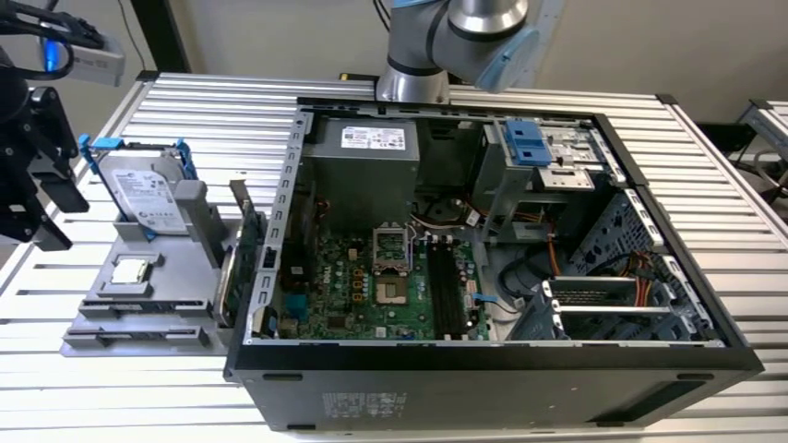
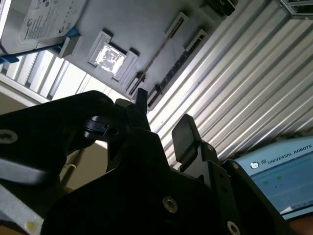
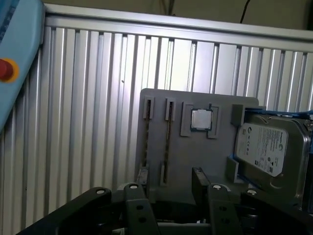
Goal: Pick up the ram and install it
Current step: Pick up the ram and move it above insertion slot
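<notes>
In the grey tray (image 3: 186,156), the ram (image 3: 167,139), a processor (image 3: 200,119), a hard drive (image 3: 261,147).

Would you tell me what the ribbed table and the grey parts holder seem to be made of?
The table: likely aluminium, bare satin finish, its silvery ribs catching glare. The parts holder: probably plastic, matte grey, evenly dull without glints.

I see ribbed aluminium bench (image 1: 209,101) carrying open black computer case (image 1: 493,388), green motherboard (image 1: 357,286) inside. Beside case, grey plastic tray (image 1: 185,277): silver hard drive (image 1: 138,194) upright, square silver processor chip (image 1: 128,270) flat.
</notes>
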